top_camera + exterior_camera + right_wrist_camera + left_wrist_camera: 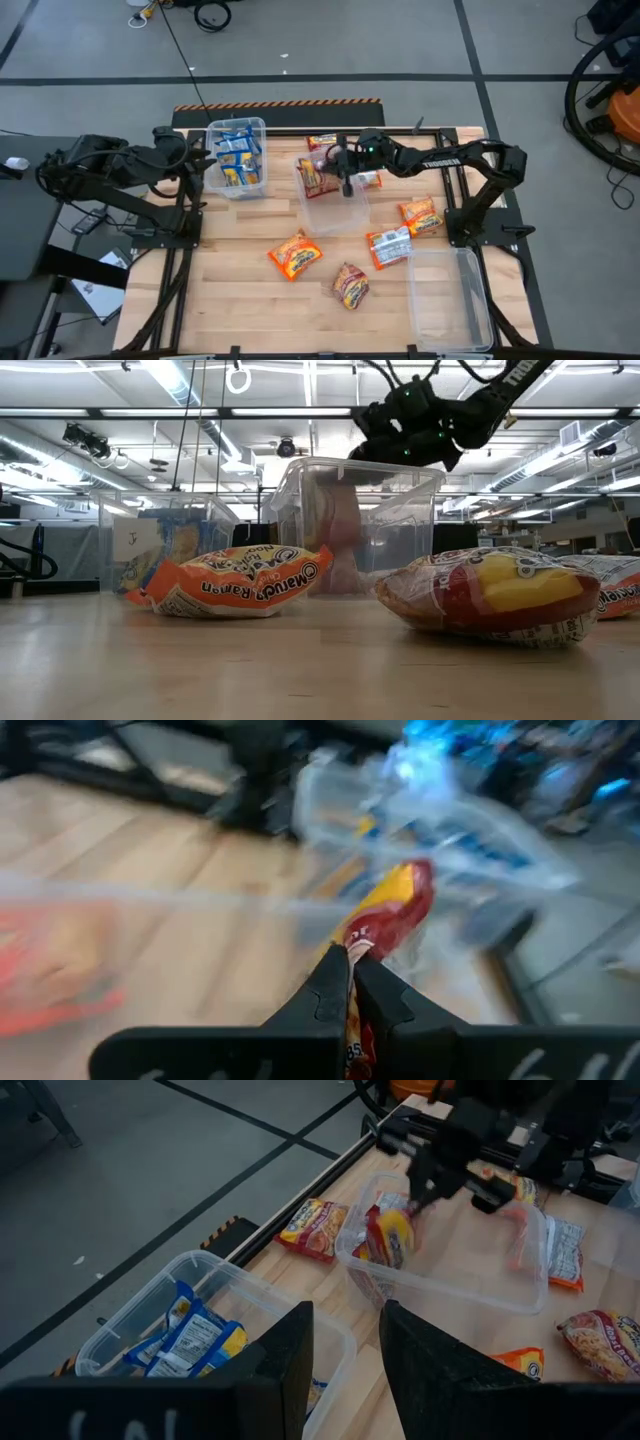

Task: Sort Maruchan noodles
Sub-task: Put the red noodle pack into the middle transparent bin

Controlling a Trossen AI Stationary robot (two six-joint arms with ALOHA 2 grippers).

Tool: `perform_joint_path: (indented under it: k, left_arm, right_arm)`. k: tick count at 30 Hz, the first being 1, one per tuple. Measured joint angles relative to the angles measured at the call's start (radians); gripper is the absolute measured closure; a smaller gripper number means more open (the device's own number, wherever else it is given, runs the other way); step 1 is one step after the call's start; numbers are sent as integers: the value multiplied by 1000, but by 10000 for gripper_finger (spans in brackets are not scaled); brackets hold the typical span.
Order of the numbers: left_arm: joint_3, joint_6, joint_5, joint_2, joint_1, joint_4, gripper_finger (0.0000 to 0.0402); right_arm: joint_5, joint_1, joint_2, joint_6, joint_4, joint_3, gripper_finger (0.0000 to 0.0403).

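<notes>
My right gripper is shut on a dark red-and-yellow noodle packet inside the clear middle bin. The same packet shows in the left wrist view and the low view. My left gripper is open and empty, waiting beside the left bin that holds several blue-and-yellow packets. Loose packets lie flat on the table: an orange one, a dark red one, an orange-and-white one and another orange one. My right gripper pinches one end of the dark red-and-yellow packet between its two fingers. The fingers come slanting down from the table's right side. The packet hangs tilted below them inside the middle bin; whether its lower end touches the bin floor I cannot tell.
An empty clear bin stands at the near right. Two more packets lie by the middle bin, one at the far edge and one at its right side. Bare wood shows at the near left.
</notes>
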Motion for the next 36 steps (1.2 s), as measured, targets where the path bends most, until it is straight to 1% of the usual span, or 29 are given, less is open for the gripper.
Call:
perform_joint_path:
  k: [2,6,9,11,13,16,19,24,28,31,34,36]
  left_arm:
    - [0,0,0,0,0,0,278]
    - [0,0,0,0,0,0,278]
    - [0,0,0,0,0,0,278]
    - [0,0,0,0,0,0,278]
    - [0,0,0,0,0,0,278]
    - [0,0,0,0,0,0,278]
    - [0,0,0,0,0,0,278]
    - [0,0,0,0,0,0,278]
    - [0,0,0,0,0,0,278]
    - [0,0,0,0,0,0,278]
    - [0,0,0,0,0,0,278]
    - [0,0,0,0,0,0,278]
  right_arm:
    - [-30,5,27,9,-3,-2,397]
    - [-32,16,67,16,-6,-3,395]
    - [-2,20,79,24,-4,-2,390]
    - [48,21,85,25,5,-2,384]
    - [73,21,87,27,1,-2,380]
    - [79,21,92,43,-2,-2,372]
    - [79,21,93,84,-3,-2,358]
    - [81,22,92,97,-3,-2,324]
    - [91,23,66,117,-1,-2,308]
    - [139,23,27,148,-1,-2,305]
    - [185,23,-42,194,5,-2,304]
    - [254,23,-98,267,12,-2,304]
